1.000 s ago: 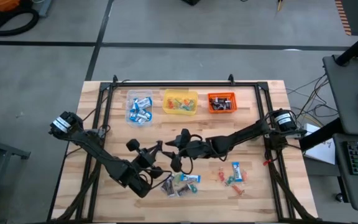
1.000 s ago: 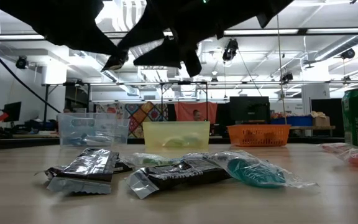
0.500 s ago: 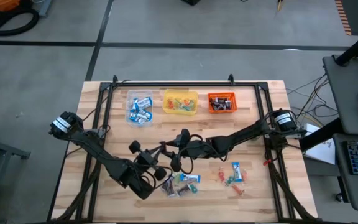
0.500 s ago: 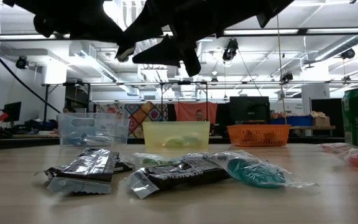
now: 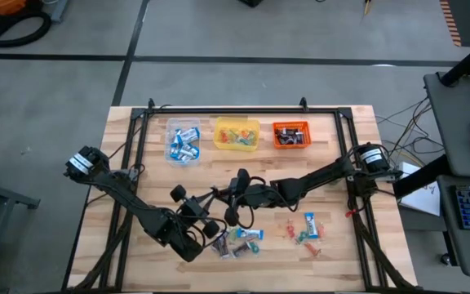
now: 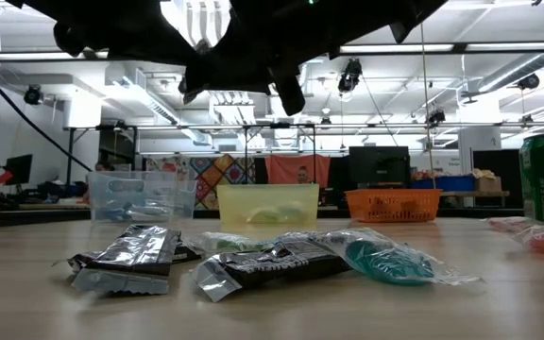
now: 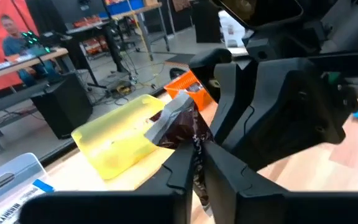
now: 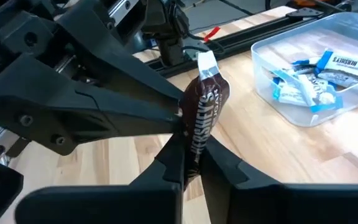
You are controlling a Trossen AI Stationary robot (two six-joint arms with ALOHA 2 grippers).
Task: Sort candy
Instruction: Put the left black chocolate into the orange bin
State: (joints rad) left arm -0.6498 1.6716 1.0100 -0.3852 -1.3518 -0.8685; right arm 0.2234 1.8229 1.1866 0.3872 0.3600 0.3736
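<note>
The wooden table (image 5: 121, 147) takes up the lower middle of the high view, a black frame (image 5: 243, 109) running round its edges; both dark arms reach in toward the middle and meet there above the boards; along the far side sit three tubs in a row, the clear tub (image 5: 183, 142) with blue-and-white sweets inside, the yellow tub (image 5: 237, 134) beside it, the orange tub (image 5: 290, 135) last in line; now to the middle, where the left gripper (image 7: 197, 163) and the right gripper (image 8: 191, 163) come nose to nose, and both pairs of jaws are pinched narrow on the same dark brown candy (image 8: 204, 115); in the right wrist view the wrapper stands upright between the right fingers (image 8: 173, 158) with the left arm's fingers clamped on it from the other side; in the left wrist view the same crinkled brown wrapper sticks up past the left fingers (image 7: 182, 168); it is held off the table, between the tubs and the near piles; on the boards near the front edge lies a loose candy pile (image 5: 239, 241) of brown, blue and green wrappers, and well apart to its right a smaller scatter (image 5: 304, 230) of blue, red and green sweets.
</note>
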